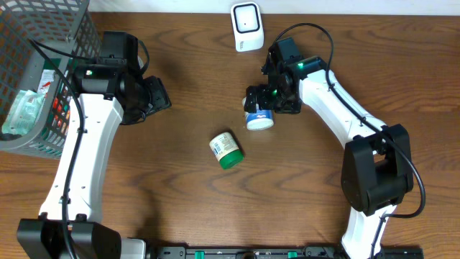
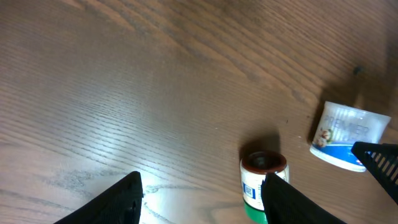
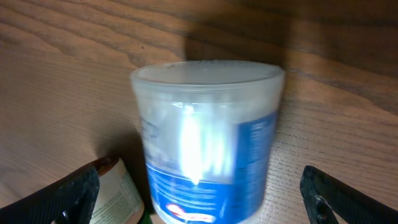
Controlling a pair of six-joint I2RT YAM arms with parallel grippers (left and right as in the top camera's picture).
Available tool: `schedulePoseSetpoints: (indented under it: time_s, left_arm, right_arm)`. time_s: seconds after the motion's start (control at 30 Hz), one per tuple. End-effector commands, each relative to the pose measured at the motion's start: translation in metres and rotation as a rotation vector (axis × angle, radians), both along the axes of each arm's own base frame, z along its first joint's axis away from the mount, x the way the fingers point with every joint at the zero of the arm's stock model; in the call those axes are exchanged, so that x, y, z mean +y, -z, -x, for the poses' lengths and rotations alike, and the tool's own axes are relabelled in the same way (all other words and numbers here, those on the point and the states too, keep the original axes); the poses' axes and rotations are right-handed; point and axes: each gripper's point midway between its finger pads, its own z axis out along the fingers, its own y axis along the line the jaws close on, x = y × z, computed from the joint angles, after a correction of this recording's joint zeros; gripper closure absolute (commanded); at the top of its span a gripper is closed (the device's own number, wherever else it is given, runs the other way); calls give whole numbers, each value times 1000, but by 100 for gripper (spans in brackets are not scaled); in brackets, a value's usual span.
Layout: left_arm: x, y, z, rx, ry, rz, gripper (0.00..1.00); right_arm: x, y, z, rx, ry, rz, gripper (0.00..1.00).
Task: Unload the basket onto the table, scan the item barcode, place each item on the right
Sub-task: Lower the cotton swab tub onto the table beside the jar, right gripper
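A white tub with a blue label (image 1: 259, 119) lies on the wooden table, also in the right wrist view (image 3: 208, 137) and the left wrist view (image 2: 344, 133). My right gripper (image 1: 257, 101) (image 3: 205, 200) is open with a finger on each side of the tub, a gap showing on both sides. A small white bottle with a green cap (image 1: 226, 150) (image 2: 257, 182) (image 3: 118, 194) lies nearer the table's middle. My left gripper (image 1: 159, 96) (image 2: 202, 202) is open and empty, with the bottle just beyond its right finger (image 2: 292, 202). The white scanner (image 1: 246, 26) stands at the back.
A grey wire basket (image 1: 43, 43) holding packaged items stands at the far left, beside the left arm. The right arm's cable loops near the scanner.
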Motion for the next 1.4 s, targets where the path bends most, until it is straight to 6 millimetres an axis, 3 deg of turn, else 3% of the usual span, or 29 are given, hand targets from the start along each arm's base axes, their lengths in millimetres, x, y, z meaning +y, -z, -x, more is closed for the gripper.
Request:
schedulePoseSetpoints:
  time_s: [0.0,0.23,0.7,1.3,1.37]
  left_arm:
    - [2,3,0,3,-3,-7,37]
    - [2,3,0,3,-3,-7,37]
    - [2,3,0,4,-3,-7,37]
    - [2,3,0,3,-3,-7,37]
    - [2,3,0,4,-3,-7,37]
  right_arm:
    - [2,-13,-5,-44,-12,-9,1]
    - [6,-14,-7,-52,14,-13,1]
    - [55,-15,12,-85,-94,-33,1]
    - [51,-14,-3,-150,-28,23,1]
    - [54,-14,-4,-161,-29,15,5]
